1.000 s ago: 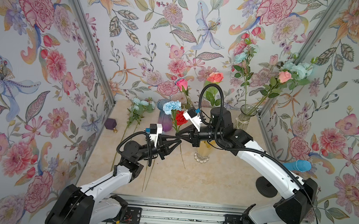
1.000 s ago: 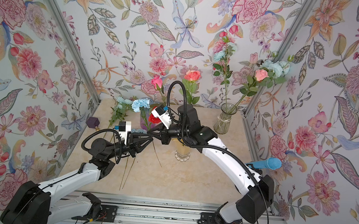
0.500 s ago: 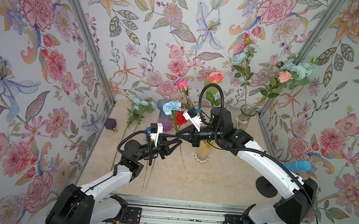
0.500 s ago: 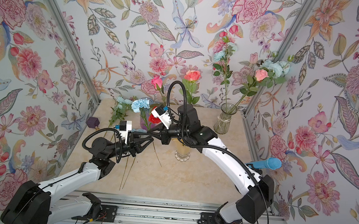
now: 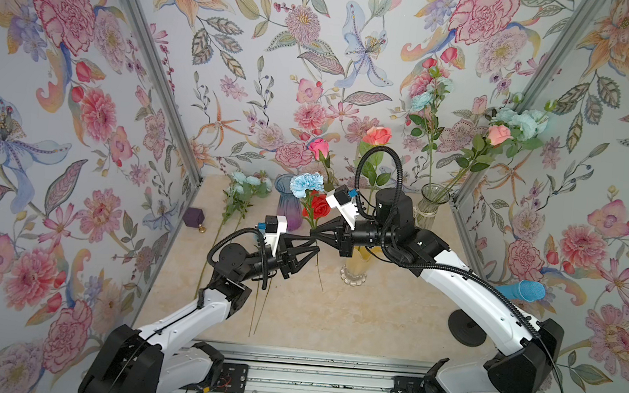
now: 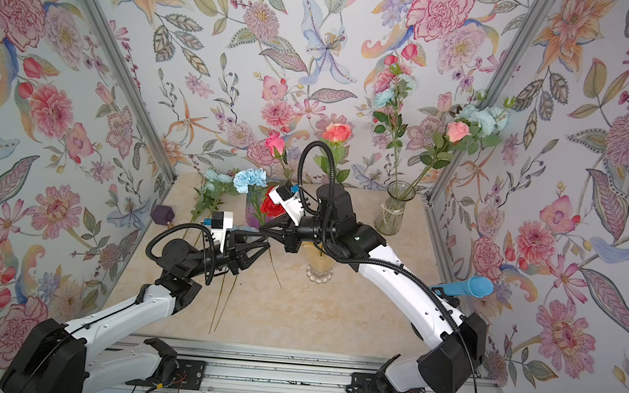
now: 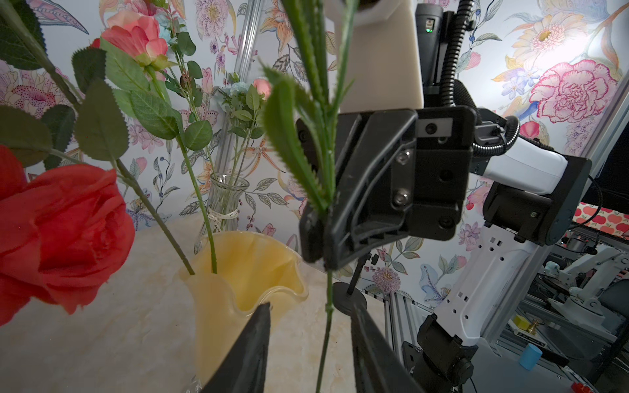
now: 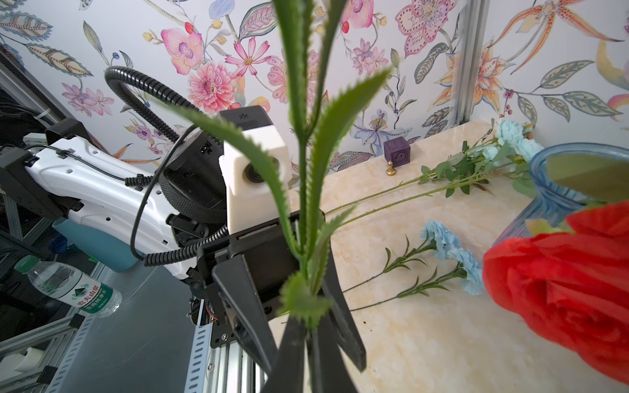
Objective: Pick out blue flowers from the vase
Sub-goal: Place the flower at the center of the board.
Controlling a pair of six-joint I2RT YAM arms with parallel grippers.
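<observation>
1. The blue flower [image 5: 307, 184] is standing upright in the air over the desk's middle, near the yellow vase [image 7: 218, 313].
2. The right gripper [image 5: 313, 236] is clamping its stem, jaws closed.
3. The left gripper [image 7: 311, 308] is straddling the stem below, jaws partly spread, gripping nothing.
4. Other blue flowers [image 8: 442, 243] are lying toward the desk's left edge.

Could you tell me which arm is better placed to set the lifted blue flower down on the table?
Probably the right: its claw is shut on the stem of the blue flower, while the left claw stands open around that stem, gripping nothing.
</observation>
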